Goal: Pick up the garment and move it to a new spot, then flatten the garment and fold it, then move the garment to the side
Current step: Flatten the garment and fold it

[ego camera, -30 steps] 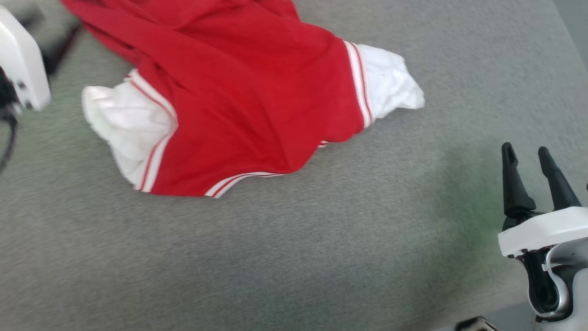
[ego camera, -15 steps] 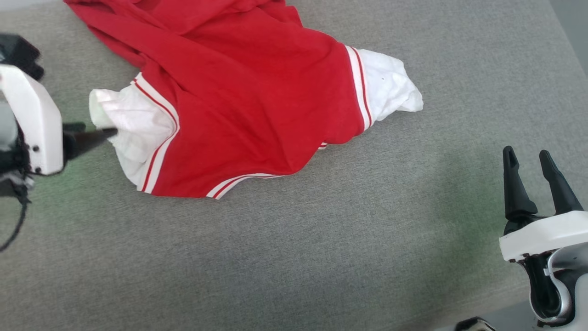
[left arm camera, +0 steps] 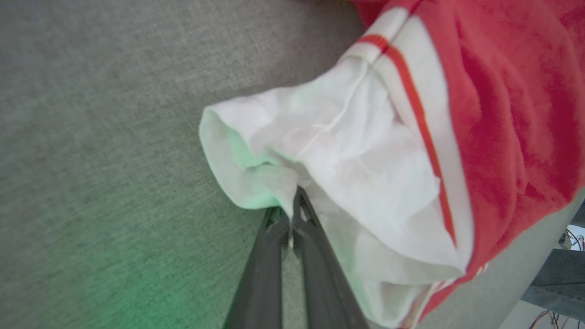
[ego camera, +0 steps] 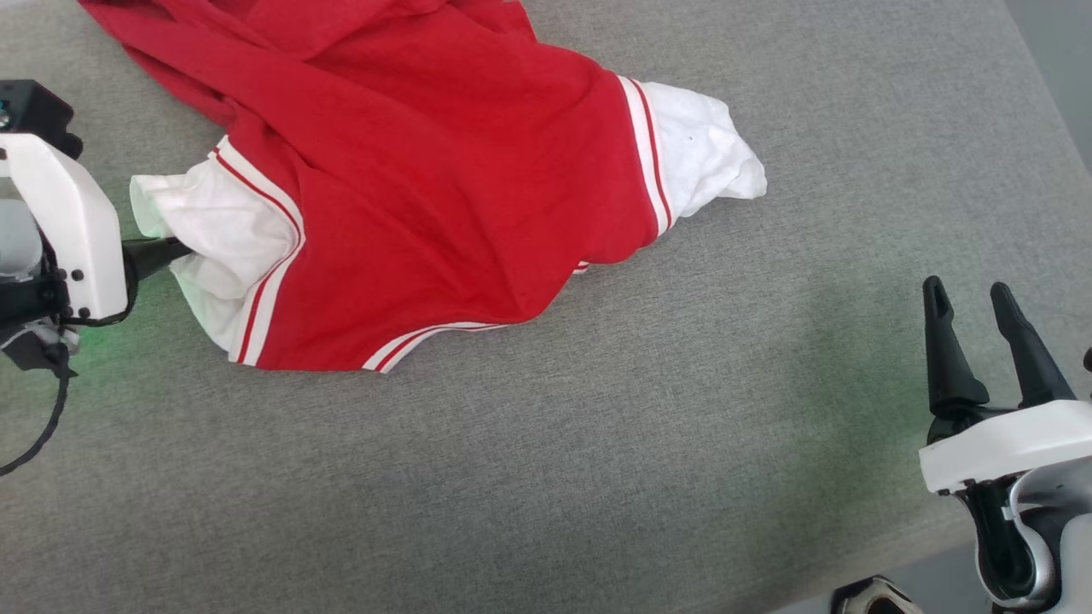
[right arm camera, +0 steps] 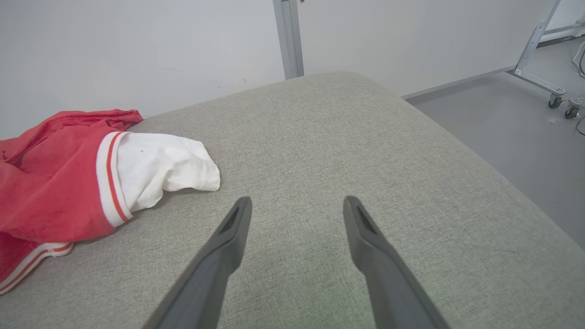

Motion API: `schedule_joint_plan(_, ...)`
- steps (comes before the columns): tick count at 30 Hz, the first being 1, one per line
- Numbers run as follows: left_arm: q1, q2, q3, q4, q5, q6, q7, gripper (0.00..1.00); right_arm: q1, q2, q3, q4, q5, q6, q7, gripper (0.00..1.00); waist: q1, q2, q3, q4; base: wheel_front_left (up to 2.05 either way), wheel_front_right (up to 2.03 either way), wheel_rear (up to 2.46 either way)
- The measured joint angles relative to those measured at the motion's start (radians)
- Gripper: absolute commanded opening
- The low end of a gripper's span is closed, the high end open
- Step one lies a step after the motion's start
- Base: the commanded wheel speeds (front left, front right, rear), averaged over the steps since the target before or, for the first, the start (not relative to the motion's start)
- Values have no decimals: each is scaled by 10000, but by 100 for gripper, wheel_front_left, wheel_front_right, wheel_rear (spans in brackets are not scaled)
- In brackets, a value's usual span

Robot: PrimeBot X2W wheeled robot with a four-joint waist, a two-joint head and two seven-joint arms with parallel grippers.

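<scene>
The garment (ego camera: 444,188) is a red shirt with white sleeves and striped trim, lying crumpled across the upper left of the grey surface. My left gripper (ego camera: 175,250) comes in from the left edge and is shut on the cuff of the garment's left white sleeve (ego camera: 217,239). In the left wrist view the gripper (left arm camera: 292,201) pinches a fold of that white sleeve (left arm camera: 338,151) between its dark fingers. The other white sleeve (ego camera: 699,162) lies flat on the right side. My right gripper (ego camera: 968,294) stands open at the lower right, apart from the garment (right arm camera: 50,183), and holds nothing (right arm camera: 297,205).
The grey padded surface (ego camera: 597,469) stretches wide in front and to the right of the garment. Its right edge drops to a grey floor (right arm camera: 525,119), where a wheeled metal frame (right arm camera: 548,82) stands. A white wall (right arm camera: 137,45) rises behind.
My left gripper came in from the left, reached the white sleeve cuff and shut on it. The head camera shifted slightly. The right arm stayed put.
</scene>
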State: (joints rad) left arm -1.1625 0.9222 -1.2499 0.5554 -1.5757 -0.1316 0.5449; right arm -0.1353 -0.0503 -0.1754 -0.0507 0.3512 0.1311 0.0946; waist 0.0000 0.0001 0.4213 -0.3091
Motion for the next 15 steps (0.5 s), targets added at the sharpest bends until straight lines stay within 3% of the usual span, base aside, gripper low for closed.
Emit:
schedule_joint_plan(9, 189, -56, 314, 79, -286, 0, -449, 0, -38, 0, -119, -4, -84, 0, 54, 100, 0, 0, -173, 425, 0, 0, 0)
schedule_joint_plan(15, 496, 591, 654, -98, -577, 0, -803, 0, -81, -2, -203, -13, -180, 0, 201, 100, 0, 0, -357, 850, 0, 0, 0)
